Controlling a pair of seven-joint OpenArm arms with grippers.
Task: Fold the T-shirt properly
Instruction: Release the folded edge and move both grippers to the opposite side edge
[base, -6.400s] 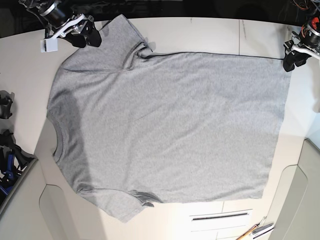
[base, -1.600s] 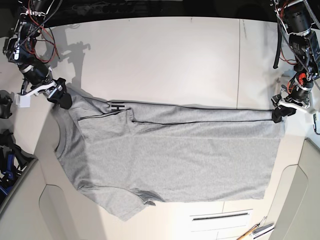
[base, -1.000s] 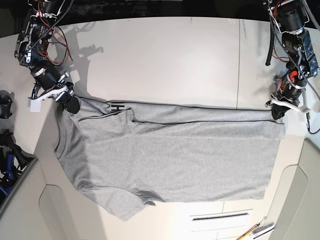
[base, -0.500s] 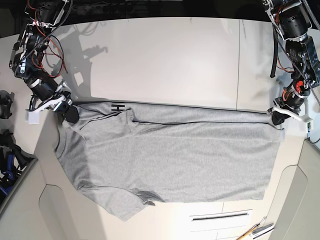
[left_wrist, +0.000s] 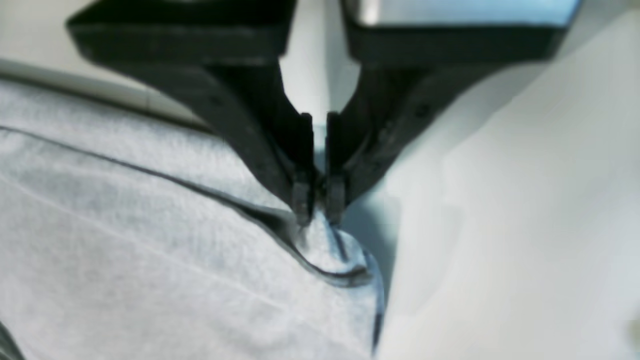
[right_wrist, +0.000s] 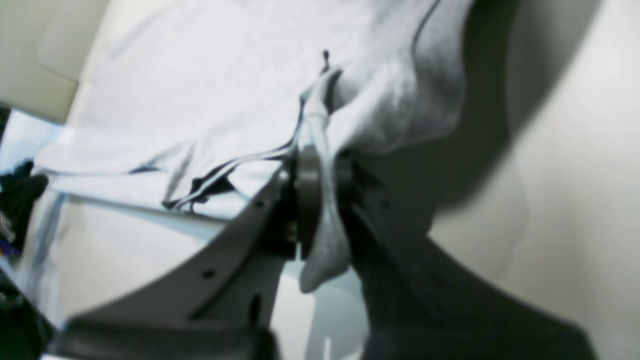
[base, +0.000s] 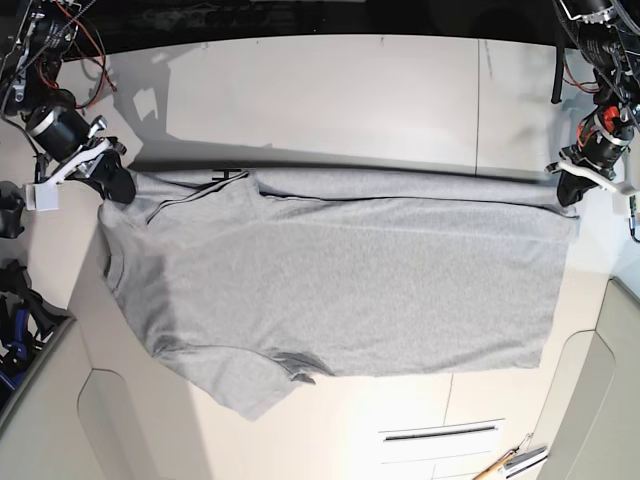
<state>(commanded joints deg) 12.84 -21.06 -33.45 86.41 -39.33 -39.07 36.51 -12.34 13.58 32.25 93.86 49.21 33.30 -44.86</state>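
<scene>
Now both end effectors pinching T-shirt (base: 340, 280) corners

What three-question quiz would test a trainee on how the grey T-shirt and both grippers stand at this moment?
1. True or false: the right gripper is shut on the heather light-grey short-sleeved cotton T-shirt.
2. Multiple choice: in the base view, where does the left gripper hold the shirt? A) at the ribbed neck; B) at a corner at the hem end; C) at the near sleeve.
3. Fill in: the shirt's far long edge is ____ back over its body, showing a bit of black lettering.

Key: 1 true, fabric is pinched between its fingers. 2 B, the left gripper's fingers are closed on that corner. 3 folded.
</scene>
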